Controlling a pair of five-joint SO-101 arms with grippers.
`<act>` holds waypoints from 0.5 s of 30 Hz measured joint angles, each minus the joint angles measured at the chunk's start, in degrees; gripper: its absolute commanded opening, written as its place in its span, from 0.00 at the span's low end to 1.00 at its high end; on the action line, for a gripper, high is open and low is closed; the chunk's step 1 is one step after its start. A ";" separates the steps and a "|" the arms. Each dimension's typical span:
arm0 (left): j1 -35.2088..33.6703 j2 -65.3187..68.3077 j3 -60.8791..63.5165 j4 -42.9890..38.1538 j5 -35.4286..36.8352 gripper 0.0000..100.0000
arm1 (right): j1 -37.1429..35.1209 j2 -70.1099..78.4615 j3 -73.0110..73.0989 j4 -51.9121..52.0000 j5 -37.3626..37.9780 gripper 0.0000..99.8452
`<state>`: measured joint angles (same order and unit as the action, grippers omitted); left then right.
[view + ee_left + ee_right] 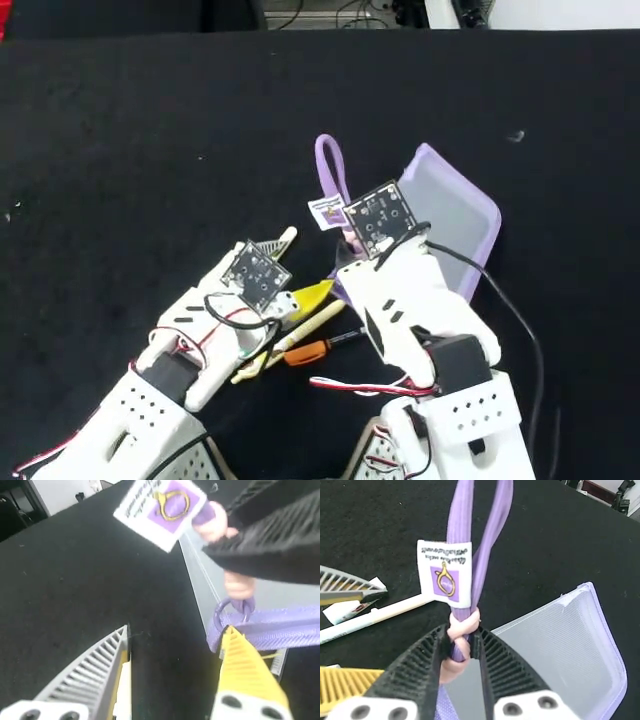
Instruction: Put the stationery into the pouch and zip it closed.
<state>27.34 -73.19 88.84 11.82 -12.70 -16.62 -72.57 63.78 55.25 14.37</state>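
Purple pouch (455, 215) lies right of centre on the black tabletop (120, 150). The right pincer (461, 642) is clamped on its strap (470, 525), and the left pincer (176, 629) gapes apart beside the zip pull (231, 611). Pens (320, 318) lie lower centre.

Purple pouch (458, 212) partly under right arm (420, 300); orange pen (306, 352) beside left arm (190, 350); black table (130, 150).

The pouch (460, 215) is clear with lilac trim, its strap (462, 530) lilac, its tag (444, 571) white, purple and gold.
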 measured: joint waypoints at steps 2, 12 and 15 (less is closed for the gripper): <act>0.00 2.37 0.09 -1.32 0.00 0.30 | 0.00 0.00 0.00 0.00 0.00 0.01; 0.00 15.12 -5.27 -1.93 0.00 0.30 | 0.00 0.00 0.00 0.00 0.09 0.01; 0.18 17.85 -7.82 -1.93 0.00 0.30 | 0.00 0.00 0.00 0.00 0.09 0.01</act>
<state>27.52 -55.34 81.01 9.89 -12.70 -16.62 -72.57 63.78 55.25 14.46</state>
